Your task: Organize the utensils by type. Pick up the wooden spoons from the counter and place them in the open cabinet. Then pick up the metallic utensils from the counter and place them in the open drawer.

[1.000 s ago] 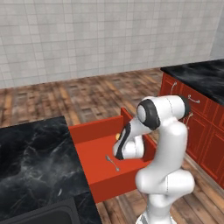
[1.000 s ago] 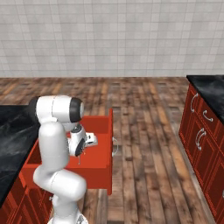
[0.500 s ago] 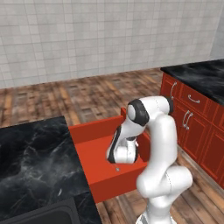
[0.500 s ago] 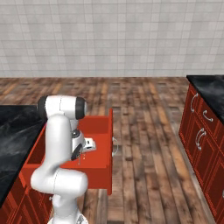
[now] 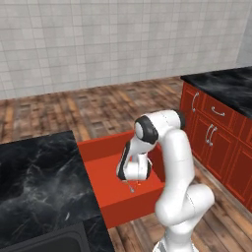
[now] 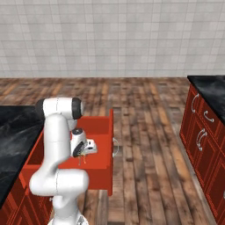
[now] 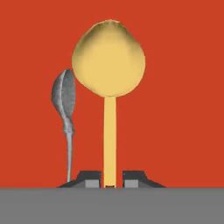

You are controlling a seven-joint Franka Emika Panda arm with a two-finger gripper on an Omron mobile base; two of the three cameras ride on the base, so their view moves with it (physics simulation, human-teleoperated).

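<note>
In the hand view a gold-tinted spoon point(image 7: 108, 61) stands straight out from my gripper point(image 7: 110, 179), its thin handle between the two fingertips point(image 7: 91, 180), which stand a little apart from it on either side. Beside it a silver-grey spoon point(image 7: 64, 96) lies on the plain red floor of the open drawer point(image 7: 179, 87). In both base views the hand hangs low inside the drawer point(image 5: 106, 147) point(image 6: 94, 125), with the gripper point(image 5: 130, 184) point(image 6: 80, 160) pointing down at the floor. The black marble counter point(image 5: 39, 182) point(image 6: 13, 132) lies left of the drawer. The wooden spoons and the open cabinet are out of view.
A second black counter on red cabinet fronts point(image 5: 216, 123) point(image 6: 206, 132) stands to the right across the wooden floor point(image 5: 98, 108). A dark sink point(image 5: 49, 241) cuts into the near counter. The drawer's silver pull point(image 6: 115, 147) sticks out toward the floor.
The arm has folded down and carried the hand lower into the drawer. The gold spoon has gone down with it, close to the drawer floor.
</note>
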